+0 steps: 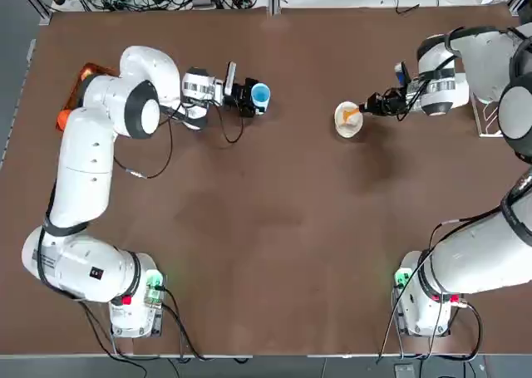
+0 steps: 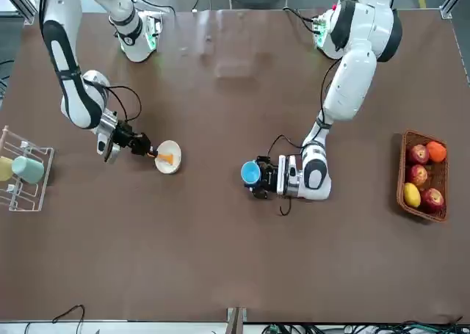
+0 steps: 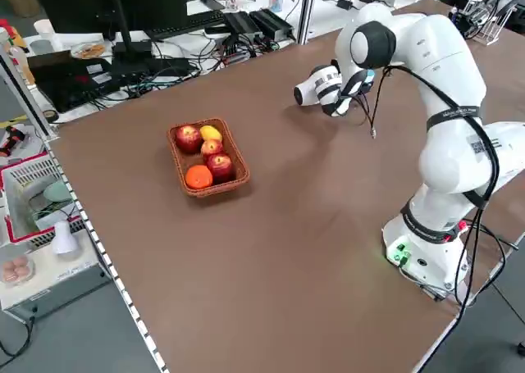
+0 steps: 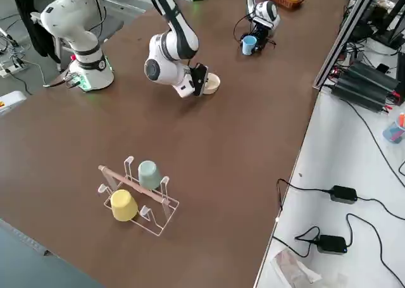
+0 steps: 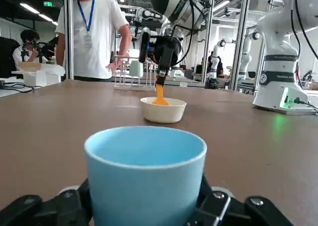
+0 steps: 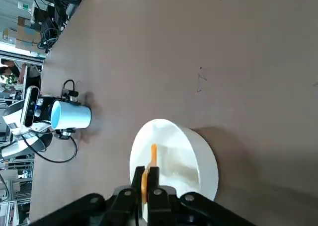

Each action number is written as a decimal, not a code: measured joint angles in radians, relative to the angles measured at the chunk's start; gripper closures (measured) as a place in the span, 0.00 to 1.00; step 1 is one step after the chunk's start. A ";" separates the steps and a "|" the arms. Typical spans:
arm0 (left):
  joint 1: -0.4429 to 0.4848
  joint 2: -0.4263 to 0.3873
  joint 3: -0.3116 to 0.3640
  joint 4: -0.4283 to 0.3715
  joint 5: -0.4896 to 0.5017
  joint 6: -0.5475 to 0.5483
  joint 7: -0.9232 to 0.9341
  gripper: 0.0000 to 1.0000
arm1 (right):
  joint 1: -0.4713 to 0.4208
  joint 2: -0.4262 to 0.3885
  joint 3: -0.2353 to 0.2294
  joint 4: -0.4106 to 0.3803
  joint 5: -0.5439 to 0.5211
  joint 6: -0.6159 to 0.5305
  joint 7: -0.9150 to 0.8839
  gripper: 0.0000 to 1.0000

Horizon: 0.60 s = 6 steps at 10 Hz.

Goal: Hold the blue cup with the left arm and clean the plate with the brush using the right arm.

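Observation:
The blue cup (image 1: 261, 95) stands upright left of the table's middle, toward the far side, with my left gripper (image 1: 250, 98) shut on it from the side. The cup (image 5: 145, 176) fills the left wrist view, and the front view shows it (image 2: 250, 173) from above. To its right sits the cream plate (image 1: 347, 119). My right gripper (image 1: 371, 107) is shut on the orange brush (image 1: 352, 112), whose tip reaches into the plate. In the right wrist view the brush (image 6: 149, 169) lies over the plate (image 6: 186, 159).
A wicker basket of fruit (image 2: 423, 174) sits behind my left arm near the table's left edge. A wire rack (image 4: 139, 196) holding a yellow cup and a grey-teal cup (image 4: 149, 173) stands at the right edge. A person (image 5: 94, 32) stands beyond the table.

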 joint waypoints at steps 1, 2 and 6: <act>0.000 0.000 0.000 0.000 0.000 0.000 0.000 0.26 | 0.004 -0.006 0.000 0.000 -0.002 0.000 0.018 0.94; 0.000 0.000 0.000 0.000 0.000 0.000 0.000 0.26 | 0.010 -0.019 0.001 0.001 -0.024 0.000 0.063 0.94; 0.000 0.000 0.000 0.000 0.000 0.000 0.000 0.26 | 0.028 -0.127 0.002 0.020 -0.289 0.002 0.425 0.94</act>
